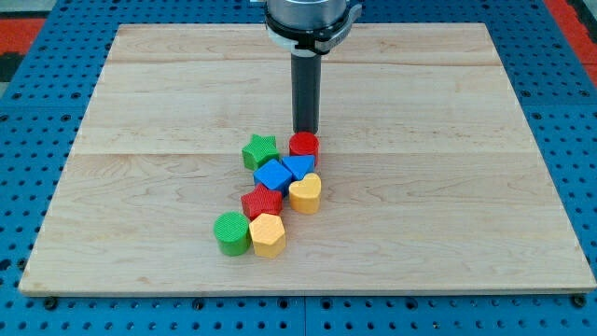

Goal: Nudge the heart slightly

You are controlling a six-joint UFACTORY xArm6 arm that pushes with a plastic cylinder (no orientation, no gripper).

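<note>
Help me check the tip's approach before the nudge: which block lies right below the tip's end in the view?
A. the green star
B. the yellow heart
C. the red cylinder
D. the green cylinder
C: my tip ends just above the red cylinder in the view, while the yellow heart lies farther toward the view's bottom.

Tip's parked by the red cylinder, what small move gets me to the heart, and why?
Probably slide my tip toward the view's right, then down beside the yellow heart. My tip sits just above the red cylinder, which, with the blue triangle, blocks a straight path down to the heart.
</note>
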